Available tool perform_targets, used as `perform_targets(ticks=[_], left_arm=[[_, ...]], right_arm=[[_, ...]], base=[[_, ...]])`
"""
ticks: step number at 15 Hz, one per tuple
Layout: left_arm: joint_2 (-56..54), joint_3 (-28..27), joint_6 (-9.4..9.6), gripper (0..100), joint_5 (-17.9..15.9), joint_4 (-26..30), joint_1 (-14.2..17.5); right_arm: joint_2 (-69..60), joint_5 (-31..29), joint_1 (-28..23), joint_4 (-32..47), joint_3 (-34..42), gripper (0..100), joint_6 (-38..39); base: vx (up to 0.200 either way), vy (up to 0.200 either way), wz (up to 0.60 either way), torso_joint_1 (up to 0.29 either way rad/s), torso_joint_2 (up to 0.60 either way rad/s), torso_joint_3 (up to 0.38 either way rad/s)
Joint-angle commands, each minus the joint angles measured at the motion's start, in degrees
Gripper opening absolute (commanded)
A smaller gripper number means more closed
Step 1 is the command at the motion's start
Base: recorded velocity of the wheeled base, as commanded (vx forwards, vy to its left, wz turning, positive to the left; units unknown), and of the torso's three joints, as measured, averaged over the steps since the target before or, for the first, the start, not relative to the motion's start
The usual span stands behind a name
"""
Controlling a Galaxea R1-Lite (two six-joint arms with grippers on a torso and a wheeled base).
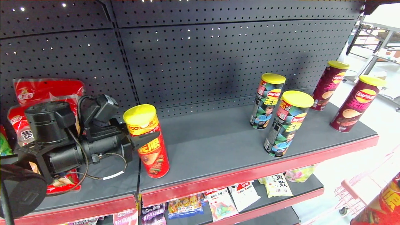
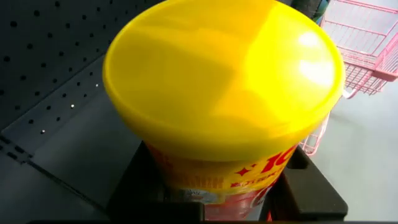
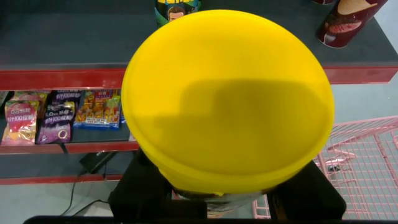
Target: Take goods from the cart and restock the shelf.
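A red chip can with a yellow lid (image 1: 154, 156) stands upright on the dark shelf (image 1: 218, 147), near its red front edge. My left gripper (image 1: 146, 138) is shut on this can from the left side; its yellow lid (image 2: 224, 81) looms close in the left wrist view, with black fingers (image 2: 140, 186) on both sides below it. A second red can (image 1: 382, 203) is at the lower right, off the shelf. My right gripper (image 3: 227, 202) is shut on that one, below its yellow lid (image 3: 227, 99).
Two green-and-blue cans (image 1: 289, 123) and two maroon cans (image 1: 356, 104) stand on the shelf's right half. Red snack bags (image 1: 47, 90) lean at the far left behind my left arm. Packets (image 1: 218, 203) fill the lower shelf. A pink cart (image 1: 353, 193) stands at the right.
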Motion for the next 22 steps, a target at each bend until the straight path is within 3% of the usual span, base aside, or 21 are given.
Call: perform_targets(ticks=[1, 11, 22], left_arm=[[-0.09, 0.62, 0.15, 0, 0.01, -0.33, -0.15], [-1.23, 3.61, 0.06, 0, 1.51, -2.44, -2.61], [-1.32, 5.63, 0.15, 0, 2.74, -3.05, -2.7]], right_arm=[[-0.03, 0.01, 0.02, 0.04, 0.0, 0, -0.01], [0.05, 0.09, -0.25, 0.04, 0.0, 0, -0.01], [0.05, 0.09, -0.25, 0.04, 0.0, 0, -0.01]], base=[[0.0, 0.0, 0.0, 0.0, 0.0, 0.0], [0.0, 0.0, 0.0, 0.0, 0.0, 0.0], [0.0, 0.0, 0.0, 0.0, 0.0, 0.0]])
